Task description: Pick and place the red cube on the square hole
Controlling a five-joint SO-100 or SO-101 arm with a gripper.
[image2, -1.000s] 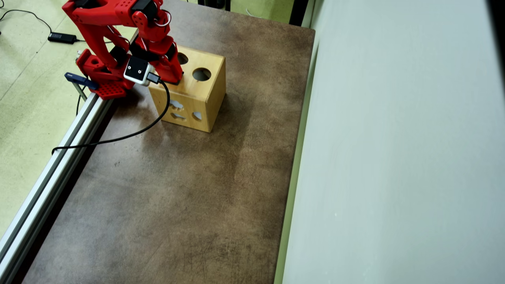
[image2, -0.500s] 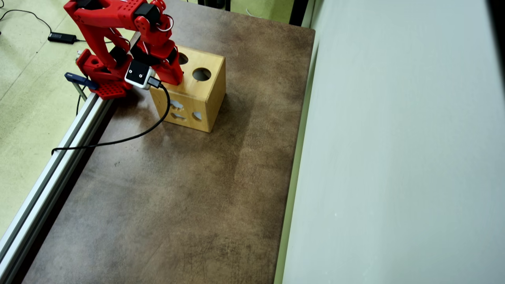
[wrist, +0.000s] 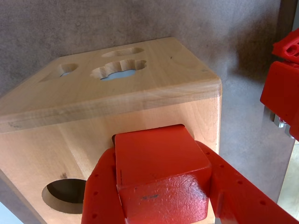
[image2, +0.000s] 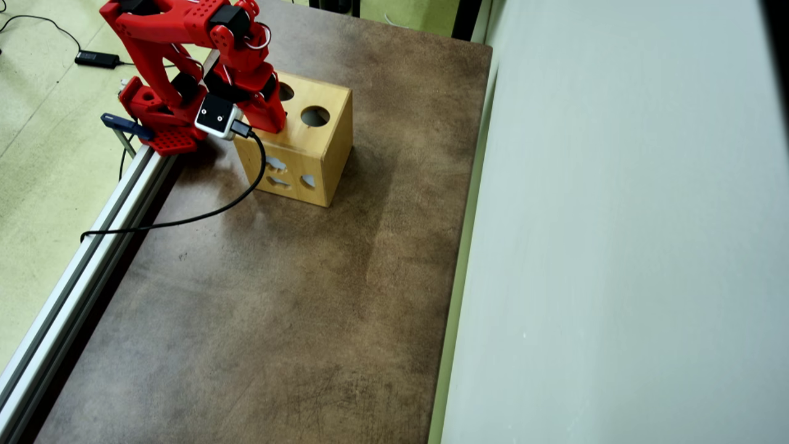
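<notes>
A: Start with the big things: where is everything on the desk (image2: pixel 277 308)?

B: In the overhead view the wooden box (image2: pixel 320 160) stands toward 11 o'clock, with the arm bent over its top. Nothing shows inside the box; its round hole (image2: pixel 315 115) is dark and empty, and the side cutouts show only light through them.

A: And the red cube (wrist: pixel 161 168)?

B: In the wrist view the end effector (wrist: pixel 161 205) is clenched on it, a finger on each flank, right over the square hole (wrist: pixel 113 139), of which only a dark corner peeks out at 10 o'clock from the cube.

A: How will it handle?

B: Probably light, stiff and matte, so not slippery. Flat opposite faces are the place to hold it, and I judge the fit in the hole to be close
</notes>
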